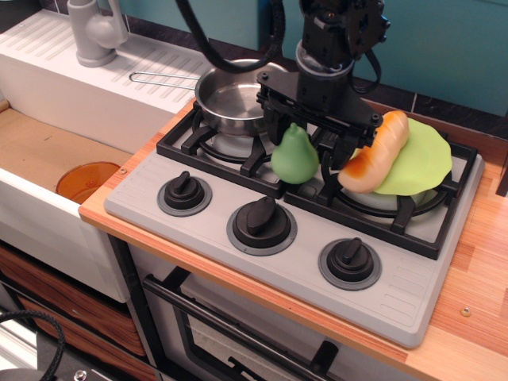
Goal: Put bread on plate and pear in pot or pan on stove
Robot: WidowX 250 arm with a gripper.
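The light-green pear (294,156) stands upright on the grey stove (214,208), between the two black grates. My gripper (301,152) hangs low over it from behind, open, with one black finger (272,127) at its left and the other (329,157) at its right. I cannot tell whether the fingers touch it. The golden bread (373,152) lies slanted across the lime-green plate (418,157) on the right grate. The shiny steel pot (228,101) sits empty on the left rear grate, its wire handle pointing left.
Three black knobs (262,220) line the stove's front. A white sink unit with a grey faucet (94,32) is at the left, with an orange drain (87,180) in the basin. Wooden counter (484,270) runs along the right.
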